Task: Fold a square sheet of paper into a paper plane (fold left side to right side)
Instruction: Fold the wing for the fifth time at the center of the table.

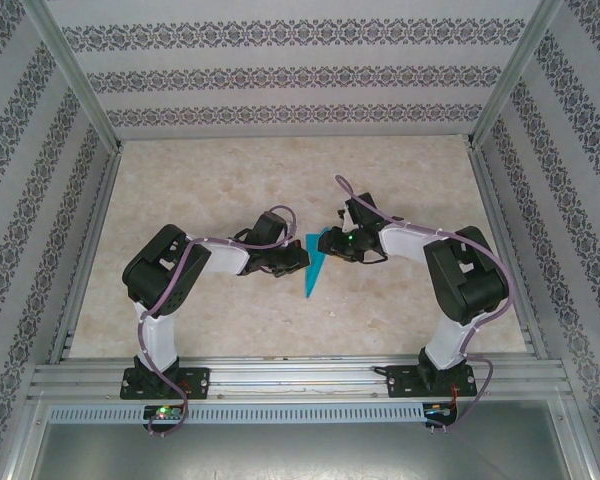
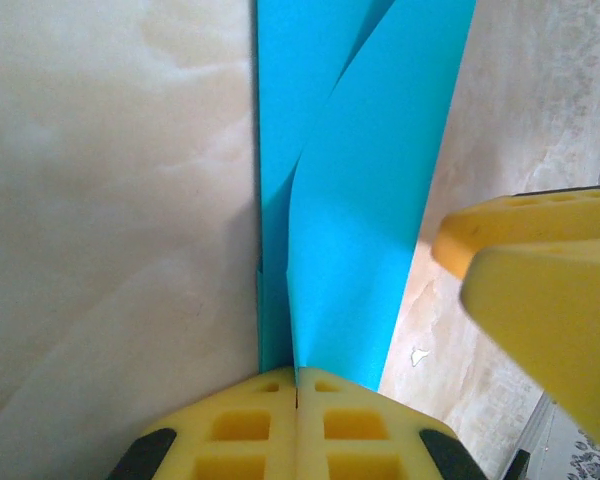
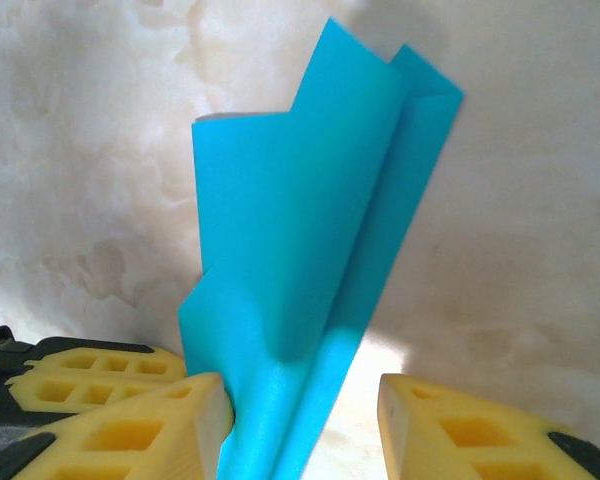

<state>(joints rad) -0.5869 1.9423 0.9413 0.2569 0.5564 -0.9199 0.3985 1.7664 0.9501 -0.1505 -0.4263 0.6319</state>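
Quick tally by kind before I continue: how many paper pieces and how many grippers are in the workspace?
folded teal paper: 1
grippers: 2 (left gripper, right gripper)
Total: 3

The paper plane (image 1: 315, 265) sits in the middle of the table (image 1: 230, 180), its narrow tip toward the near edge. The left hand (image 1: 292, 258) is just to its left, fingers pressed together on the paper's edge. The right hand (image 1: 332, 243) is on its right and slightly farther back, one finger either side of a raised fold.
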